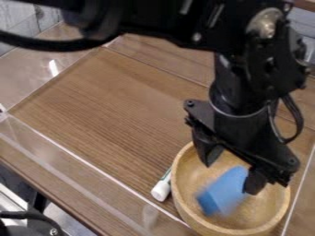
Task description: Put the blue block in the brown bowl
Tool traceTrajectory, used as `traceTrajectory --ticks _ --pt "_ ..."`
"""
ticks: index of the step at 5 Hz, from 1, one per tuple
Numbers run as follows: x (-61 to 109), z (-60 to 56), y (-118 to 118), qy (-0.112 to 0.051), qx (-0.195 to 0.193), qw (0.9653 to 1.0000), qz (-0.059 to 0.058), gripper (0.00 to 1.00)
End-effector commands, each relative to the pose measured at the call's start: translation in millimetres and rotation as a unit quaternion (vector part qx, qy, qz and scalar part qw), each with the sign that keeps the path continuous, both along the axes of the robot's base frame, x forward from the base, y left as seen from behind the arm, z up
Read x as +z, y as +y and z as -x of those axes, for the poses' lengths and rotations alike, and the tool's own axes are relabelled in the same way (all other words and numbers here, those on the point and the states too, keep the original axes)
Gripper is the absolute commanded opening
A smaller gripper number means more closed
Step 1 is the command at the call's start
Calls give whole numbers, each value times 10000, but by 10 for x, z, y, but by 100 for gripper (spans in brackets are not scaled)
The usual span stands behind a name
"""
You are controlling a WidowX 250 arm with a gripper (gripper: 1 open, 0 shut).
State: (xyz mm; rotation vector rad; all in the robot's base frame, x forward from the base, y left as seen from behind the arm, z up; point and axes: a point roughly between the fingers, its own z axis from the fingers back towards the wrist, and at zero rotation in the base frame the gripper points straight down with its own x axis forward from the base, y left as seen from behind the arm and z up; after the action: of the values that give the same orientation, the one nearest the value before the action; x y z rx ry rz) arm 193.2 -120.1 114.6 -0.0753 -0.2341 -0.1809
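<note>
End effector (241,171) open over brown bowl (185,189) w/ blue block (224,192) inside, free of fingers

Robot arm (252,64): matte black housing throughout, built of bulky rounded segments; one pale glint is showing at the upper link, toward 1 o'clock of the frame. A thin black cable is looping along the arm's 3 o'clock side. Gripper (242,166): black, angular, two flat fingers (212,150) with hard edges. Motion blur is softening the upper links; a few screws are showing, markings are not.
</note>
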Motion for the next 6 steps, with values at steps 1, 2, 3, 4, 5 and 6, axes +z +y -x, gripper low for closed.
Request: traceTrajectory --ticks 1,2,3,4,5,6 --pt "45 -47 -2 -79 82 9999 92 100" --pt "50 -100 22 -96 86 9998 139 100" --pt "49 -157 50 -122 94 9997 180 100" --pt "53 -217 75 -144 118 9996 226 100" --pt "55 -285 96 -192 137 9994 263 100" --pt "52 -366 116 -253 104 9991 315 100"
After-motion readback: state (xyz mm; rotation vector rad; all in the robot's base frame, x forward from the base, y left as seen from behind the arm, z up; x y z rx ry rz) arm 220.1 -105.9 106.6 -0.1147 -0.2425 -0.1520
